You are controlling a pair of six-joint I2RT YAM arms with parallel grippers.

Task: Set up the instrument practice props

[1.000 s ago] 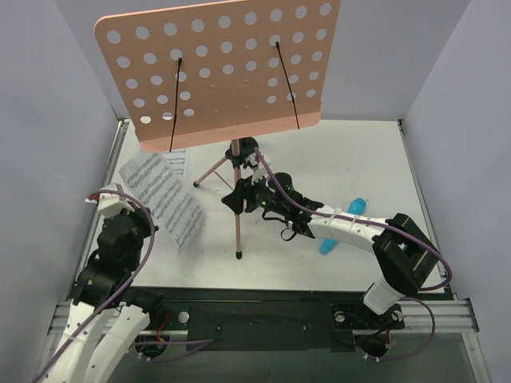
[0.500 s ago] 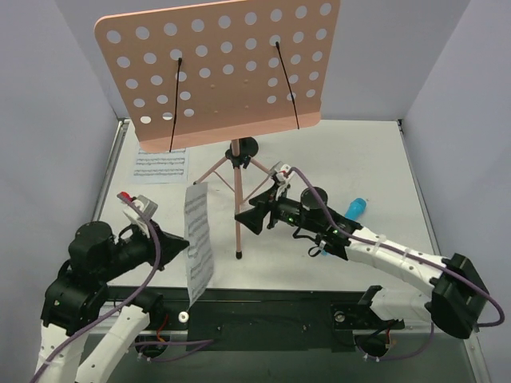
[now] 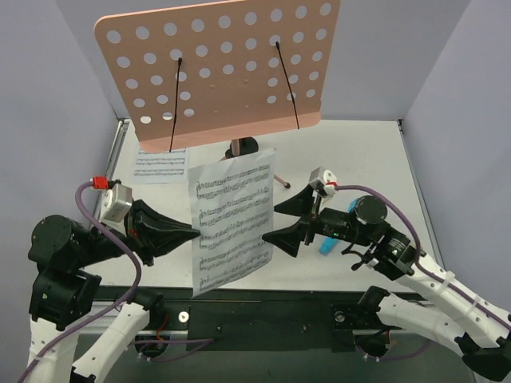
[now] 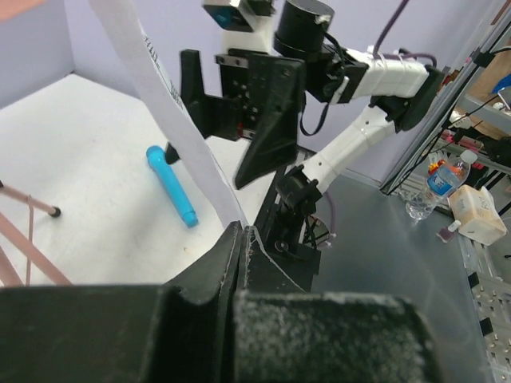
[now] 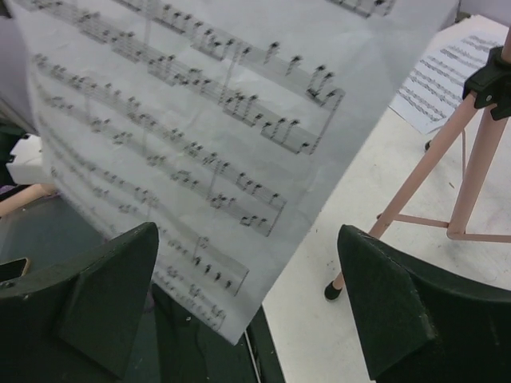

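The pink perforated desk (image 3: 219,68) stands at the back with two black wire page-holders (image 3: 176,104) hanging down its face. Its pink tripod (image 5: 431,159) is mostly hidden behind a raised sheet-music page (image 3: 231,219) in the top view. My left gripper (image 3: 192,234) is shut on that page's left edge, and the page (image 4: 172,120) rises from its closed tips (image 4: 241,229). My right gripper (image 3: 279,223) is open at the page's right edge, and the page (image 5: 200,120) hangs in front of its spread fingers (image 5: 104,295). A second page (image 3: 160,163) lies flat on the table under the desk.
A blue cylinder (image 3: 343,219) lies on the table under my right arm; it also shows in the left wrist view (image 4: 172,185). Grey walls close in the left, right and back. A black mounting plate (image 3: 263,311) runs along the near edge.
My left gripper has lifted the page and turned it to face the top camera. My right gripper has drawn back from the tripod and now sits open at the page's right edge.
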